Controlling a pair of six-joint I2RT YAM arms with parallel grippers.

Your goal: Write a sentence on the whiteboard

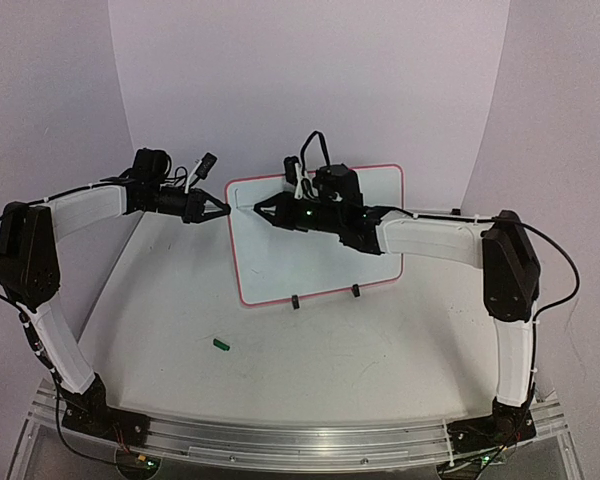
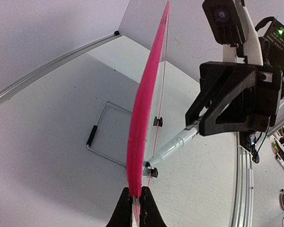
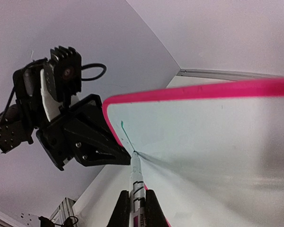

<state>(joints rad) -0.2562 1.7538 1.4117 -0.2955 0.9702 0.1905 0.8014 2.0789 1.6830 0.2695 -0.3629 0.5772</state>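
The whiteboard [image 1: 315,240], glossy white with a red-pink rim, stands upright on two black clip feet [image 1: 294,302] at the table's back. My left gripper [image 1: 223,211] is shut on its left rim, which shows edge-on in the left wrist view [image 2: 139,137]. My right gripper [image 1: 263,209] is shut on a grey-white marker [image 3: 137,182]. The marker's tip touches the board [image 3: 203,137] near its upper left corner. A short green stroke [image 3: 126,137] runs up from the tip. The marker also shows in the left wrist view [image 2: 173,146].
A small green cap [image 1: 220,344] lies on the white table in front of the board. A wire stand with a black grip [image 2: 97,137] lies behind the board. White walls close the back and sides.
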